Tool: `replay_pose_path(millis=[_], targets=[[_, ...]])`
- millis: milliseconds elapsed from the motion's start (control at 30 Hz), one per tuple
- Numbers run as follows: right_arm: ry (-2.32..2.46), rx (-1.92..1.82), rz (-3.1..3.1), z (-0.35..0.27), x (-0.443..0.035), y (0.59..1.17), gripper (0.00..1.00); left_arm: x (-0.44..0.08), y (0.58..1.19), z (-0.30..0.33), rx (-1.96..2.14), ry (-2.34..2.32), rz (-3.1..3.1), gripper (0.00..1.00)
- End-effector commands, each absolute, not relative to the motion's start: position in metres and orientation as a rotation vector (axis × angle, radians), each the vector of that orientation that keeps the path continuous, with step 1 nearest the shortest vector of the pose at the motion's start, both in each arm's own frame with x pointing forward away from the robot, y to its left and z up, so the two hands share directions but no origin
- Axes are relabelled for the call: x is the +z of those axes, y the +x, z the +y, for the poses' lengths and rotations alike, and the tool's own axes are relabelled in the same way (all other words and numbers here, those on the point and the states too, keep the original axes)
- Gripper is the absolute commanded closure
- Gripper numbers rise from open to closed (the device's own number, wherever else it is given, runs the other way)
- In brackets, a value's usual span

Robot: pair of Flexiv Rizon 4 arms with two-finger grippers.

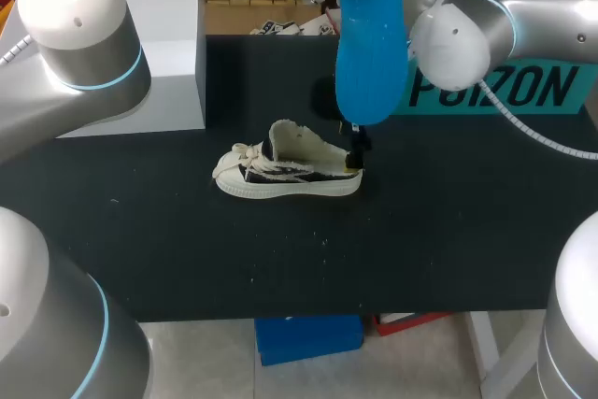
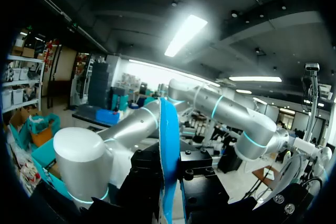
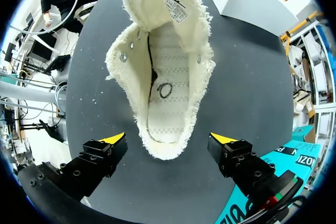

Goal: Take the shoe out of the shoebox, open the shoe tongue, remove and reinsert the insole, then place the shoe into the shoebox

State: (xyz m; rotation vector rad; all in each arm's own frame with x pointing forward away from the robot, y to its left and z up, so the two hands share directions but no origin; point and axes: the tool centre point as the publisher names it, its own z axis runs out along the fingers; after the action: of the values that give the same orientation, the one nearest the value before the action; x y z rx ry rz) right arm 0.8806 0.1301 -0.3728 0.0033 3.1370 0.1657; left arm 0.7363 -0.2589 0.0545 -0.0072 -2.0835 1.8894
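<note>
Blue foam insole, clamped upright in the left gripper above the black table, is out of the cream sneaker standing below, so reinsertion seems next: feed it toe-first into the opening while the right gripper, spread wide over the heel, steadies it.

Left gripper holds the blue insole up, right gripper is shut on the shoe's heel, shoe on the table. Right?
No. The right gripper is open: the right wrist view shows its fingers apart on either side of the shoe heel, not touching it. Rest holds: left gripper holds the blue insole up, shoe on the table.
</note>
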Motion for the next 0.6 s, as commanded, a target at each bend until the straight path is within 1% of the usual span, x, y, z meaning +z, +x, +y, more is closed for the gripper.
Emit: replay_pose_path(millis=[33,400,467,500,600], targets=[[0.003,0.112,3.142,0.1336,-0.3736,0.8815,0.0,0.0539,0.7358,-0.2604,1.895,-0.003,-2.085,1.0],[0.01,0.17,3.129,0.1323,-0.375,0.8796,0.0,0.0539,0.7358,-0.2604,1.895,-0.003,-2.085,1.0],[0.006,0.294,3.1,0.1319,-0.3751,0.8788,0.0,0.0539,0.7358,-0.2604,1.895,-0.003,-2.085,1.0],[0.014,0.415,3.065,0.1304,-0.3742,0.8785,0.0,0.0539,0.7358,-0.2604,1.895,-0.003,-2.085,1.0],[0.004,0.537,3.018,0.1257,-0.3745,0.8784,0.0,0.0539,0.7358,-0.2604,1.895,-0.003,-2.085,1.0]])
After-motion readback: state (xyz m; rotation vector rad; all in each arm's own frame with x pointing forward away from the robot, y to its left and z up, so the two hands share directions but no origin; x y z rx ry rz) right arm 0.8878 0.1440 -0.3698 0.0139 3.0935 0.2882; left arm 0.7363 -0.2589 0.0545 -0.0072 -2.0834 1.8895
